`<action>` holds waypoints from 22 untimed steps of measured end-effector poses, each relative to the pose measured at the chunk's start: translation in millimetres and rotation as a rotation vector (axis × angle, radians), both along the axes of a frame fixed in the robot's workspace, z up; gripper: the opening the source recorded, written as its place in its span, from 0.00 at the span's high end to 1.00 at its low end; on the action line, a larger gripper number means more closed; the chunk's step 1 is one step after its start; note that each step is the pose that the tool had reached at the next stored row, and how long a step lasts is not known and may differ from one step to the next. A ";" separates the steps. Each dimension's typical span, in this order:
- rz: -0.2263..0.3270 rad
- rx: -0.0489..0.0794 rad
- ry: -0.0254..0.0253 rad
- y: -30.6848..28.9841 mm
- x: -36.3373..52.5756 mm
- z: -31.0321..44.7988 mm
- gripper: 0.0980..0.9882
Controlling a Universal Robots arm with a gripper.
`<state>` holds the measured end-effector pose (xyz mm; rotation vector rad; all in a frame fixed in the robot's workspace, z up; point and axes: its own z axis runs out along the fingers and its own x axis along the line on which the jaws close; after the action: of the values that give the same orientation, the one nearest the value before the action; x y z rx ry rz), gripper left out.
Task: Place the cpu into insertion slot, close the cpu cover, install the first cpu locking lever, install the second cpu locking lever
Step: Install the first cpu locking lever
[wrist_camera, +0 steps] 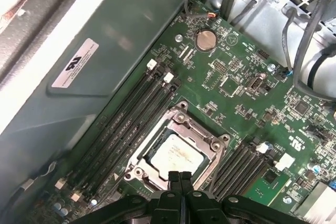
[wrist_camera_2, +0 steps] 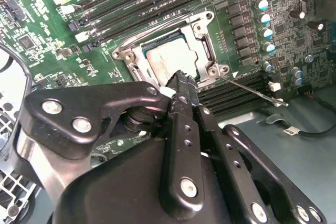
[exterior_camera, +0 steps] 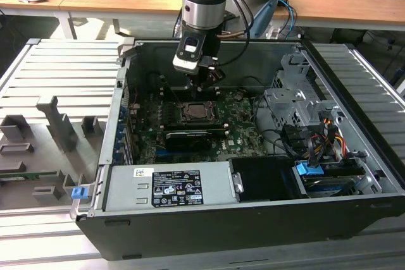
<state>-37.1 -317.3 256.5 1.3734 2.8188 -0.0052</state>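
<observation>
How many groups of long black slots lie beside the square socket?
2: one group along one side of the socket, the other group along its opposite side. The pincer may hide part of the board.

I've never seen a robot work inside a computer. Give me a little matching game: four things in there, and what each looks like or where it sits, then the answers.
Things:
1. cpu
2. cpu cover
3. gripper
4. coin battery

Descriptions:
A. black fingers shut together, tips at the frame's edge
B. round silver disc on the green board
C. pale square face showing through a metal frame
D. silver frame lying down around the chip

Pairs: 1-C, 2-D, 3-A, 4-B
</observation>
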 end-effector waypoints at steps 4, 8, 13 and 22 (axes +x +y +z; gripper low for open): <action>0.033 0.000 0.0000 0.0 0.0 0.0 0.99; 0.085 0.000 0.0001 0.0 0.0 0.0 0.99; 0.163 0.000 0.0000 0.0 0.0 -0.1 0.99; 0.277 0.000 0.0000 0.0 -0.5 -0.7 0.99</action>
<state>-37.6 -317.3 255.9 0.9716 2.9808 -0.0038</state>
